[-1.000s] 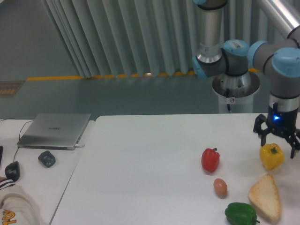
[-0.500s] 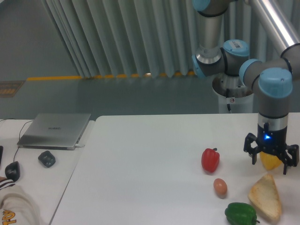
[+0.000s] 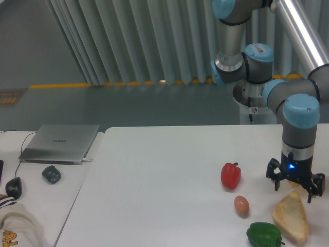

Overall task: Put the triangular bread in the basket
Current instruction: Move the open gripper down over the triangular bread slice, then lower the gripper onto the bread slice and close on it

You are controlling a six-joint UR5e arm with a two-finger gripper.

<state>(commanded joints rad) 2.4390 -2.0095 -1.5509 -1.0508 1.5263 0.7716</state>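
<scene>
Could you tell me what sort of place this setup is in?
Probably a robotics lab or workshop: a white table holding toy-like food such as a red pepper, a closed laptop alongside, and yellow floor marking behind.

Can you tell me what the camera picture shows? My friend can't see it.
A robot arm's open gripper hangs well above the triangular bread at the right end of a white table. Near the bread sit a red pepper, a small brown egg and a green pepper. A closed laptop lies far left.

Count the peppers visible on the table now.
2 clearly: a glossy red bell pepper mid-table, a green bell pepper at the front edge. A yellow sliver behind the gripper may be a third.
</scene>
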